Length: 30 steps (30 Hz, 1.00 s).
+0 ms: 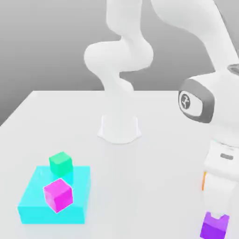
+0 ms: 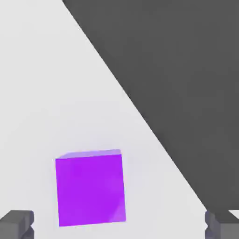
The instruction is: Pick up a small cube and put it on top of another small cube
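Observation:
The small cube, plain violet-purple, rests on the white table at the exterior view's lower right. In the hand view the small cube lies flat on the table, closer to one dark fingertip than to the other. My gripper hangs directly over it, and the gripper is open with its jaws far apart and nothing held. An orange sliver peeks out beside the hand, with the rest hidden behind it.
A flat cyan block sits at the exterior view's lower left with a green cube and a pinkish magenta cube on it. The arm's white base stands mid-table. The table's edge runs close to the violet cube.

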Motion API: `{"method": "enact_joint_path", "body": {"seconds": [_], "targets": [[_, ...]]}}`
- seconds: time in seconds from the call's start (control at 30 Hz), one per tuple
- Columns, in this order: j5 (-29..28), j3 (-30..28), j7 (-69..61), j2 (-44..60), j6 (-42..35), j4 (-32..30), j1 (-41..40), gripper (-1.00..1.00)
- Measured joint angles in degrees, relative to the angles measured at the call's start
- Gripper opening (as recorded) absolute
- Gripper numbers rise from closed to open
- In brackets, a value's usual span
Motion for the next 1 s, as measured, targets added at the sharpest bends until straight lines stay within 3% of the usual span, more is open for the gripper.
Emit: {"method": "enact_joint_path", "body": {"seconds": [0.07, 0.1, 0.33, 0.47, 0.7, 1.0], "targets": [[-1.0, -0.8, 0.5, 4.2, 3.1, 0.8, 0.7, 0.0], [-1.4, -1.2, 0.7, 6.2, 4.6, 1.2, 1.1, -1.0], [-1.5, -1.3, 0.8, 6.7, 4.9, 1.3, 1.2, -1.0], [0.1, 0.1, -0.4, -0.2, -0.5, -0.2, 0.1, -1.0], [2.3, -8.3, 6.4, -14.8, -5.4, -9.4, -7.6, -1.0], [-0.1, -16.8, 20.4, -33.5, -10.9, -22.5, -23.7, -1.0]]}}
